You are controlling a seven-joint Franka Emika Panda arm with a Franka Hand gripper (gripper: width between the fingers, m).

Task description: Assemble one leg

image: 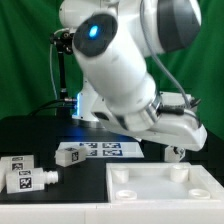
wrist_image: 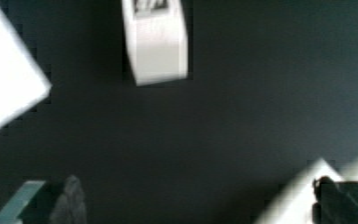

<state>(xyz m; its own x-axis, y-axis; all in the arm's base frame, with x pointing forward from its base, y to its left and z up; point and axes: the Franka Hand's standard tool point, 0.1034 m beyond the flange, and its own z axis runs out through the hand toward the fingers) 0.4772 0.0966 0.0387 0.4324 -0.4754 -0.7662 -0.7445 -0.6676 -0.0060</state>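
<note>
Plainly, four small white posts with black-and-white tags can be counted on the dark counter (image: pixel 75 200) in the exterior view. One leg (image: pixel 12 163) lies at the exterior view's far left edge. A second leg (image: pixel 31 181) lies just beside it, nearer the camera. A third leg (image: pixel 71 155) lies apart from those two, just beside the marker board (image: pixel 107 150). That one flat board carries about four tags. One large white slab (image: pixel 150 200) fills the exterior view's lower right, with two round sockets showing along its far edge. The single white arm (image: pixel 120 70) leans over the middle of the scene. Its tool (image: pixel 174 151) hangs near the slab's far edge, close to the fourth leg, and its fingers are too small to read from this side.

The wrist view is clearer on the tool (wrist_image: pixel 197 200), which stands wide open. Two dark fingertips (wrist_image: pixel 48 200) show, one at each side, with mostly bare counter between them and nothing held. One white post (wrist_image: pixel 158 45), tagged at one end, lies on the counter ahead of the fingertips and clear of both. I cannot tell which of the four legs it is. Two more white patches sit at the frame's edges, too blurred to name.
</note>
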